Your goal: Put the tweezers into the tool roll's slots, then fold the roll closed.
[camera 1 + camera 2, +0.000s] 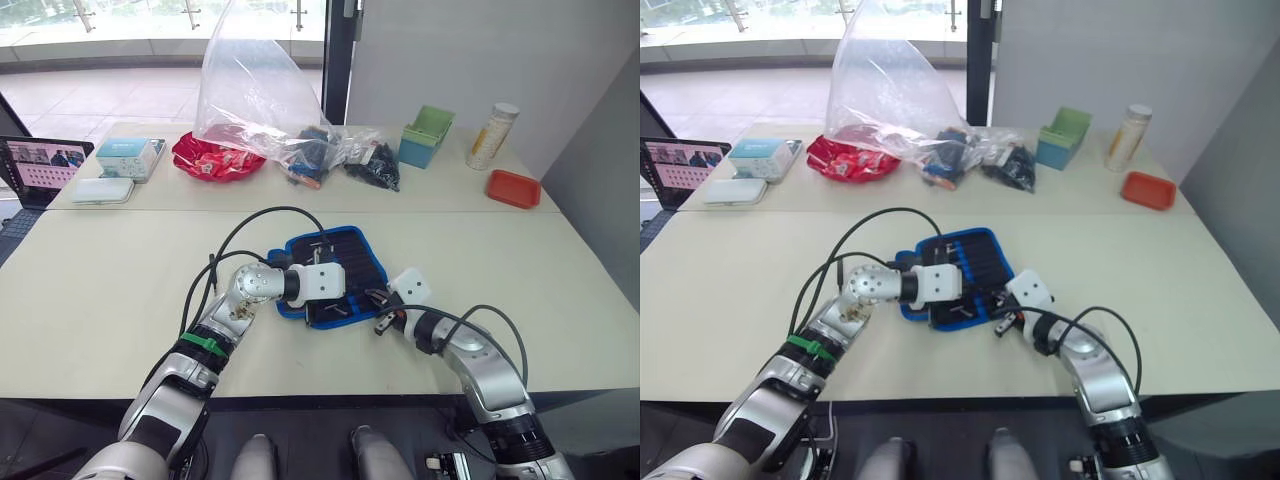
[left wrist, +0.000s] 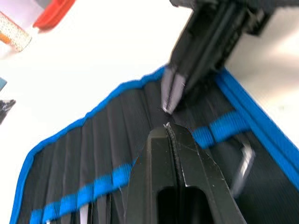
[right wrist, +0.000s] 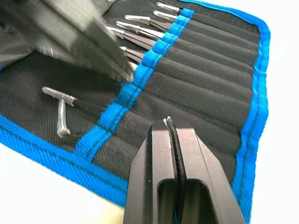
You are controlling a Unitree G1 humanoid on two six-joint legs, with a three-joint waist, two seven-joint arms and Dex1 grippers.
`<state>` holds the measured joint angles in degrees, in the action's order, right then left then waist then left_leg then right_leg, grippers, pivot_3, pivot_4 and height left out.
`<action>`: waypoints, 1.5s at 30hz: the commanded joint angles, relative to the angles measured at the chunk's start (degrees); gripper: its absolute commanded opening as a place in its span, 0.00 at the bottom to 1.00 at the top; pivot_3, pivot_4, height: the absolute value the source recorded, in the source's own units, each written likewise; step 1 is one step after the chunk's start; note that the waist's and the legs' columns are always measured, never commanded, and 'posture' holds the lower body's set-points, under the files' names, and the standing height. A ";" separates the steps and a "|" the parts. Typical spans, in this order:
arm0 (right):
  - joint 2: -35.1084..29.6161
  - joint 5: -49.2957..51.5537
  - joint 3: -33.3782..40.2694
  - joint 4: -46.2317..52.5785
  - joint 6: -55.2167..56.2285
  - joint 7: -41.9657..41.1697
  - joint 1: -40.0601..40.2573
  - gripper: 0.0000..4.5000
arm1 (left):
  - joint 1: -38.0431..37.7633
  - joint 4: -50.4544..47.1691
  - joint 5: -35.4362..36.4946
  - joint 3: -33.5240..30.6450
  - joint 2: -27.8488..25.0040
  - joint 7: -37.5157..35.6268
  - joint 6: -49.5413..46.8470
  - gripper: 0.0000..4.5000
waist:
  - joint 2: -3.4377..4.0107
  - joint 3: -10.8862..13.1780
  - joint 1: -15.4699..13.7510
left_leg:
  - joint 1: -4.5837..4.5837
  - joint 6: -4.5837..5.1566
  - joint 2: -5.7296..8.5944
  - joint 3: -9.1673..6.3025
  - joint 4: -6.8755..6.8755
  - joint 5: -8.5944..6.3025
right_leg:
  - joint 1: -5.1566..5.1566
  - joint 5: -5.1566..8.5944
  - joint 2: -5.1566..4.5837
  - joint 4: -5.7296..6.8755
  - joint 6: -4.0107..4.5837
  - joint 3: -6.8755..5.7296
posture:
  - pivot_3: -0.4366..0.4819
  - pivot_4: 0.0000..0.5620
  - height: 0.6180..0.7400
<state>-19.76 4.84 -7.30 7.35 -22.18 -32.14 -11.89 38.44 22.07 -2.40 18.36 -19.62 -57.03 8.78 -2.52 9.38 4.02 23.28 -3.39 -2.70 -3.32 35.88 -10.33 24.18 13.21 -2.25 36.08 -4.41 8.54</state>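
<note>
The tool roll [image 1: 345,250] lies unrolled on the table, dark fabric with a bright blue border and a blue strap [image 3: 140,79] across its slots. Several slim tweezers [image 3: 135,19] sit in the slots with their silver tips showing. One bent-tipped tweezer [image 3: 61,112] is in the slot nearest the roll's edge. My left gripper [image 2: 167,127] is shut with nothing in it, its tip just over the strap. My right gripper [image 3: 169,122] is also shut and empty, hovering low over the slots. The two tips point at each other, a short gap apart.
A clear plastic bag [image 1: 250,90] stands at the back of the table over red packets [image 1: 215,158] and dark parts. Further right are a green box [image 1: 427,135], a tall can [image 1: 492,135] and a red tray [image 1: 513,187]. A laptop [image 1: 35,165] sits far left.
</note>
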 commanded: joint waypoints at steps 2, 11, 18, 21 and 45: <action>-0.35 -0.10 -0.41 -1.51 -1.53 0.20 0.99 0.00 | -2.08 -6.96 8.54 -4.84 -2.44 -4.51 -8.79 0.19 | 0.00 0.00 0.15 | -0.03 0.00 0.00 -0.01 0.00 0.00 | 0.00 0.00 0.00 0.03 0.00 0.00 | 0.48 0.27 0.95; 0.21 -0.19 -1.30 -4.33 -0.53 -0.67 -1.64 0.00 | -1.34 -7.38 16.44 -11.52 -8.44 -8.83 -20.22 0.85 | 0.00 0.00 0.09 | -0.07 0.01 0.00 -0.01 0.10 0.01 | -0.04 0.01 0.01 0.04 0.02 -0.01 | 0.48 0.27 0.95; 0.48 -0.15 -1.57 -4.69 -0.13 -0.34 -1.66 0.00 | 1.78 1.21 13.51 -9.58 -11.93 -13.16 -20.31 1.00 | 0.00 0.00 0.17 | -0.09 0.01 0.00 -0.01 0.05 0.00 | -0.03 0.00 0.01 0.04 0.01 -0.01 | 0.48 0.27 0.95; 0.56 -0.15 -1.48 -4.61 -0.09 -0.12 -1.53 0.00 | 3.12 5.01 11.08 -7.43 -12.79 -15.91 -18.25 1.00 | 0.00 0.00 0.10 | -0.06 0.01 0.00 -0.01 0.05 0.00 | -0.02 0.01 0.01 0.03 0.01 -0.01 | 0.48 0.27 0.95; 0.69 -0.27 -1.21 -4.68 0.25 0.59 -1.56 0.00 | 6.44 13.62 6.28 -5.22 -10.97 -21.31 -13.08 0.00 | 0.00 0.00 0.07 | -0.03 0.01 0.00 -0.02 0.07 0.00 | -0.01 0.01 0.01 0.04 0.01 -0.01 | 0.48 0.27 0.95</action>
<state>-19.02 4.80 -8.11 4.06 -21.28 -31.71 -14.47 43.89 35.81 4.55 12.67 -30.58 -78.19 -4.62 -2.52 9.38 4.08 23.25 -3.38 -2.70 -3.34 35.95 -10.33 24.17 13.21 -2.24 36.13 -4.40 8.54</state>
